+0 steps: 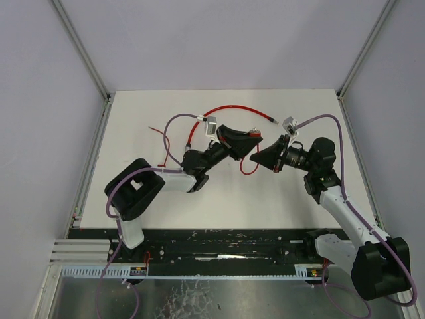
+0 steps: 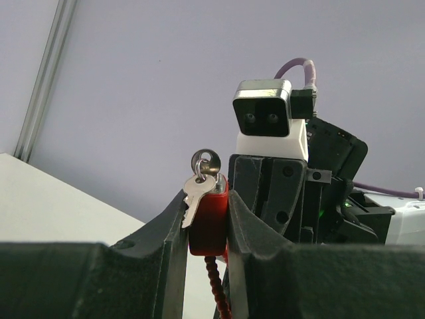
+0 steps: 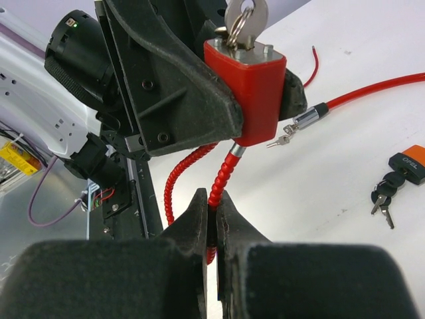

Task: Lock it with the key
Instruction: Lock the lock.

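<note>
Up off the worktop (image 3: 345,219), the red padlock (image 3: 255,93) sits upright in the left gripper (image 2: 207,199), whose partly closed jaws clamp its two sides. A key (image 3: 246,13) stands in the lock's top, and a second key (image 2: 192,203) dangles from its ring. Just below, the right gripper (image 3: 211,199) has its jaws pinched shut on the red cable (image 3: 224,174) where it leaves the lock's underside. The left fingers (image 3: 192,100) hide much of the lock body. Farther off on the worktop lies an orange-and-black padlock with its keys.
</note>
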Robot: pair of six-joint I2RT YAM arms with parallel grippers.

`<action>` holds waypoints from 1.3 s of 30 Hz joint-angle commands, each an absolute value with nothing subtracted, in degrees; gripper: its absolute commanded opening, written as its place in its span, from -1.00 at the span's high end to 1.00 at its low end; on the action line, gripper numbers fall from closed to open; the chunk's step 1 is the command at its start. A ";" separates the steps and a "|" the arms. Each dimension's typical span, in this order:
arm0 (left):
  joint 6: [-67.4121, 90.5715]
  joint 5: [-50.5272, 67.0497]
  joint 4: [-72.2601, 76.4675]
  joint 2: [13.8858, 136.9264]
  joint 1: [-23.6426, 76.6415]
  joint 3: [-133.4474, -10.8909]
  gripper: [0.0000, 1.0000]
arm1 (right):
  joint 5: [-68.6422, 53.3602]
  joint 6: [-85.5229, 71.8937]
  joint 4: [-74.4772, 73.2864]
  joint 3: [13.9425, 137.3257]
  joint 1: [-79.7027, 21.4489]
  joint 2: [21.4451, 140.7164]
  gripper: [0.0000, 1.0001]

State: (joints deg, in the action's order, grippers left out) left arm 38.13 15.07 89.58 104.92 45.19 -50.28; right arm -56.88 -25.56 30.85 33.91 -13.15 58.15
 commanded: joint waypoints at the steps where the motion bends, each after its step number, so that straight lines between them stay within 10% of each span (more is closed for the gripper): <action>1: 35.80 18.29 92.22 108.78 46.84 -50.13 1.00 | -58.91 -28.28 45.31 36.31 -13.58 56.56 1.00; 14: 32.96 14.60 85.38 107.77 46.71 -50.32 1.00 | -61.56 -29.08 45.91 37.71 -13.59 55.48 1.00; 20: 30.71 17.88 85.16 106.35 46.68 -49.63 1.00 | -47.94 -7.46 13.46 47.92 -13.14 54.42 1.00; 39: 35.54 23.34 87.47 110.63 47.84 -53.16 1.00 | -53.94 -13.27 32.01 38.59 -12.40 55.70 1.00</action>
